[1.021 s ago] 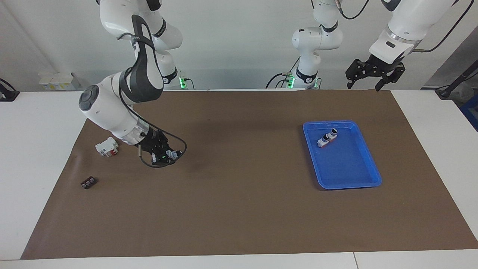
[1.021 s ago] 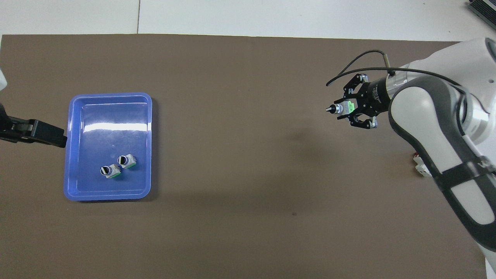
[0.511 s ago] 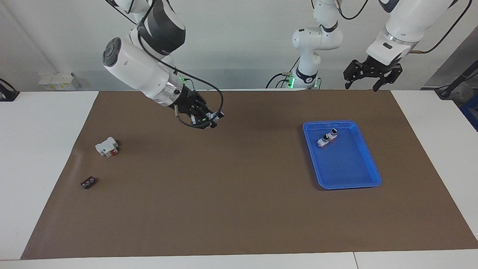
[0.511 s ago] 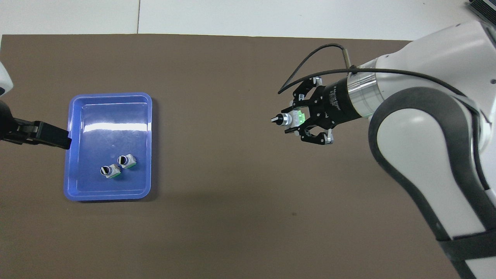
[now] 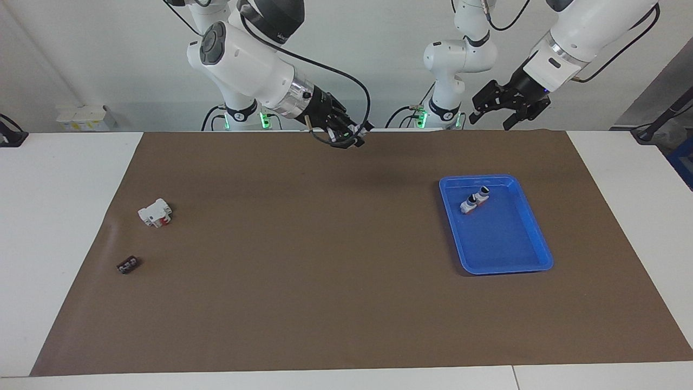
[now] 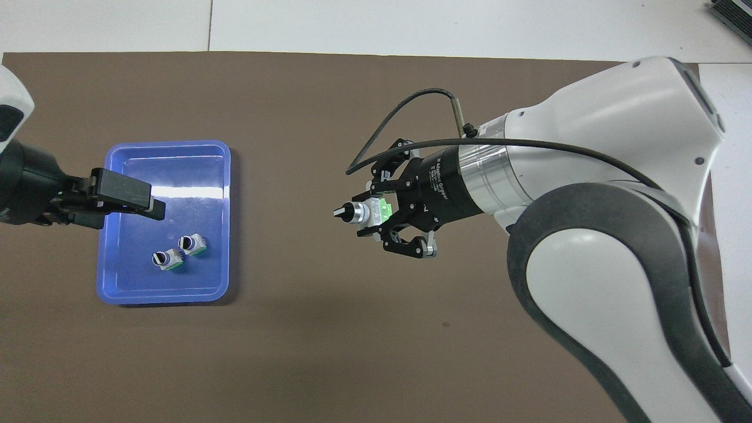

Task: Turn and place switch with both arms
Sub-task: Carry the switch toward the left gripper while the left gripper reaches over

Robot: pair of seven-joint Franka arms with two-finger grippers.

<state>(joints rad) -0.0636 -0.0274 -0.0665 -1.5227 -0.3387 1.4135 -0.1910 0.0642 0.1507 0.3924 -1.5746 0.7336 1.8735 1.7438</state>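
Right gripper [image 6: 376, 216] is clamped on the switch [image 6: 364, 212], up over the mat's [image 5: 325, 281] middle, knob toward the open left gripper [image 5: 501, 108], raised near the blue tray [image 5: 533, 262]. Looks like the handover: left should grab the knob end.

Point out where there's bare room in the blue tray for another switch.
The blue tray is mostly bare: the whole half farther from the robots is free, bordered only by its walls. The crowded spot is nearer the robots, where two switches lie side by side. The left end effector hangs open in the air, and the right end effector holds the switch over the mat.
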